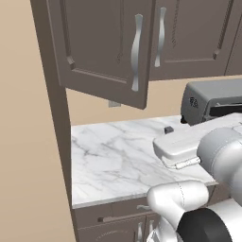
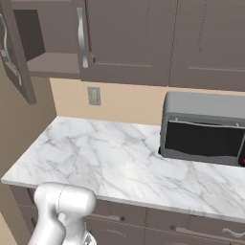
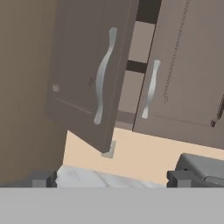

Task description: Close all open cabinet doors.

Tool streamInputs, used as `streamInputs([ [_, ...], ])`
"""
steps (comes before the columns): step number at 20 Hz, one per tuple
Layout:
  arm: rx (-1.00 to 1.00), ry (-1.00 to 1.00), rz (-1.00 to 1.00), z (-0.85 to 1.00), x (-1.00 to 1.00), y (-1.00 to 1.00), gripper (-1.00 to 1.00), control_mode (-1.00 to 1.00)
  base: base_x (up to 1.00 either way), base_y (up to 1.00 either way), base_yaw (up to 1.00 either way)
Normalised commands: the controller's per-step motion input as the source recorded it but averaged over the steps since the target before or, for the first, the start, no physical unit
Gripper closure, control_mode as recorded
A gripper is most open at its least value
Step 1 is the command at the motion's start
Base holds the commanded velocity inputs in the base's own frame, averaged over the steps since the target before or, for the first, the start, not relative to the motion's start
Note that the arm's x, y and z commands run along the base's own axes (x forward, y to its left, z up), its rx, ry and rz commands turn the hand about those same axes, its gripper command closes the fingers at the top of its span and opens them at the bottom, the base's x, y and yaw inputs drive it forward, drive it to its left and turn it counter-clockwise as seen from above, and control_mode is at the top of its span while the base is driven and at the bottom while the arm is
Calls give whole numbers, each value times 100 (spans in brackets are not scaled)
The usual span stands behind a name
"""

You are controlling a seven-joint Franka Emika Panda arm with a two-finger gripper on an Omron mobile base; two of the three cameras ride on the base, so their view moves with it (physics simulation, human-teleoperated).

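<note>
The left cabinet door (image 1: 101,47) hung swung out over the marble counter (image 1: 113,156), baring a shelf (image 2: 55,62), while the neighbouring door (image 1: 189,33) sat closed. The gripper (image 3: 111,177) pointed up at them with fingers spread and empty, well apart from either door, a microwave (image 2: 206,129) to the right.

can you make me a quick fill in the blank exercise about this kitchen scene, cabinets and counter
1. The leftmost cabinet door hangs ____, with the shelf behind it exposed.
2. The cabinet door to its right is ____.
3. The microwave sits on the ____ countertop.
4. Each cabinet door carries a long curved ____ handle.

Missing words: open; closed; marble; silver
</note>
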Motion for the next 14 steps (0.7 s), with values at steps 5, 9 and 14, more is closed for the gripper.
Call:
streamInputs([
  [5,3,-14,1,-19,54,22,-100,-100,0,0,0],
  [9,0,-7,0,-10,61,22,-100,-100,0,0,0],
  [14,2,-10,2,-23,62,2,-100,-100,0,0,0],
])
